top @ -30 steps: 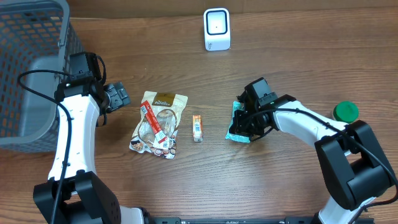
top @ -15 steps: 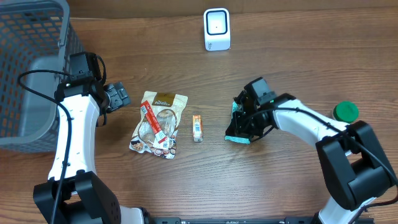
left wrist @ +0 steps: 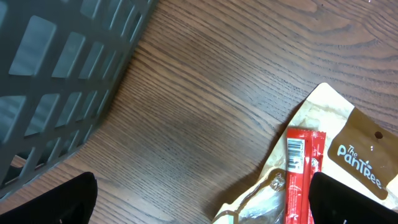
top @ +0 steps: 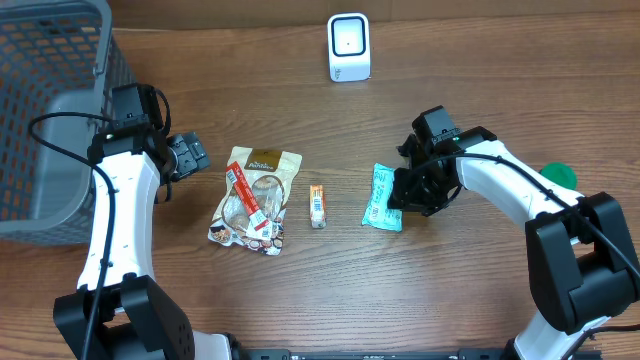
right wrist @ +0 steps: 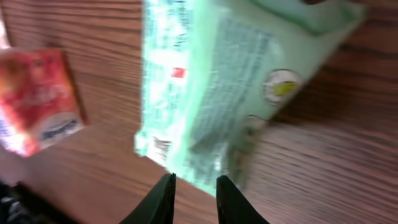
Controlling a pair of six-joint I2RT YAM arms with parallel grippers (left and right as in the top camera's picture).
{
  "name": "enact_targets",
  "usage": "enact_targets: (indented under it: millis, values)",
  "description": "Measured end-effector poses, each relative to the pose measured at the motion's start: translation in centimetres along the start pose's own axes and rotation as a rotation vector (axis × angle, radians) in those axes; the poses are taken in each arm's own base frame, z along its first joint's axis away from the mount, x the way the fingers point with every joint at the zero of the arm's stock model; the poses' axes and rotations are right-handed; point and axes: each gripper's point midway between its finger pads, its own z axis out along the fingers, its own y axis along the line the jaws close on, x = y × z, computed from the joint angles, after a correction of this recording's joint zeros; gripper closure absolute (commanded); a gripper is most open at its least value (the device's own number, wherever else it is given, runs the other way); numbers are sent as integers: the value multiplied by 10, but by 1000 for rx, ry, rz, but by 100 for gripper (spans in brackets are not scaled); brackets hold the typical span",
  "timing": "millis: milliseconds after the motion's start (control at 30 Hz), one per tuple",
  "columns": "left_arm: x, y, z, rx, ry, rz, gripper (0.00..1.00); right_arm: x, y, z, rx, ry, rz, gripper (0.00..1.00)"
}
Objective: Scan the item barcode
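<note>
Right gripper, jaws narrowly apart, sits just beside the green pack on the brown wood-grain table.

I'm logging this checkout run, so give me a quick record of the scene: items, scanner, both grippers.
scanner: standing at the far side of the table
green packet: flat on the table, just beyond the right gripper's tips
right gripper: slightly open, empty
left gripper: wide open, empty, between basket and pouch
pouch: flat, left of the box
box: between pouch and green packet
</note>
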Motion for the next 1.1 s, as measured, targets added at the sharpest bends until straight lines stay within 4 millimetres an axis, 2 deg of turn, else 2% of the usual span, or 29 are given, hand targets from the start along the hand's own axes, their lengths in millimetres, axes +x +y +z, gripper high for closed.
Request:
enact_targets:
  millis: [333,533,800,967,1100]
  values:
    - [0,0,0,0,0,0,0,0,-7,5,112,-23,-46,71]
    - [0,0,0,0,0,0,0,2,-4,9,125,-27,-70,70]
    - [0,0,0,0,0,0,0,12,-14,23,124,-24,-73,69]
    - [0,0,0,0,0,0,0,25,-17,21,137,25,-54,60]
    - [0,0,0,0,0,0,0,29,-15,9,159,63,-37,48]
